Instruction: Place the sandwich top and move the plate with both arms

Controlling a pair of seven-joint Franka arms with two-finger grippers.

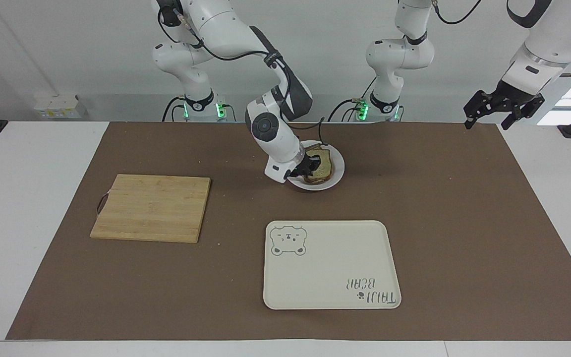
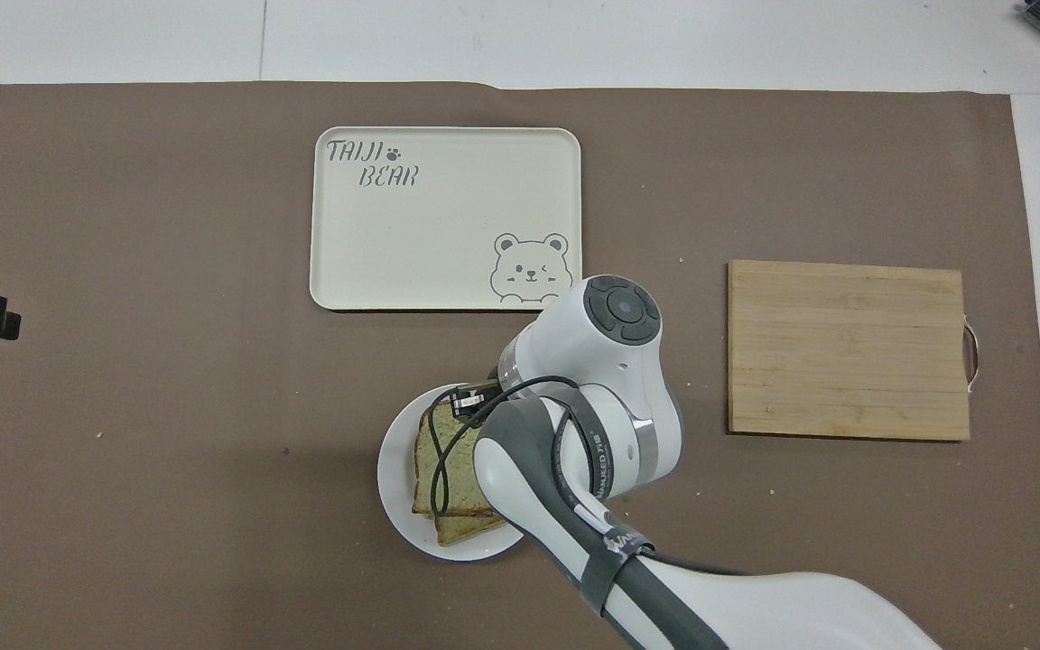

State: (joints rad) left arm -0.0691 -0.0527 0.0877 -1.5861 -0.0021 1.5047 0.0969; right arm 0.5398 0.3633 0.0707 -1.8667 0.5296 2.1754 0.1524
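The small white plate (image 1: 338, 173) lies on the brown mat near the robots, and also shows in the overhead view (image 2: 391, 474). The sandwich top (image 1: 323, 166), a speckled bread slice, lies on the lower slice on the plate; it also shows in the overhead view (image 2: 434, 462). My right gripper (image 1: 307, 169) is low at the slice's edge toward the right arm's end, shut on it; in the overhead view (image 2: 470, 403) the arm covers part of the plate. My left gripper (image 1: 503, 106) waits open in the air over the left arm's end of the mat.
A cream tray with a bear drawing (image 1: 330, 265) lies farther from the robots than the plate, also in the overhead view (image 2: 443, 217). A wooden cutting board (image 1: 151, 208) lies toward the right arm's end, also in the overhead view (image 2: 845, 348).
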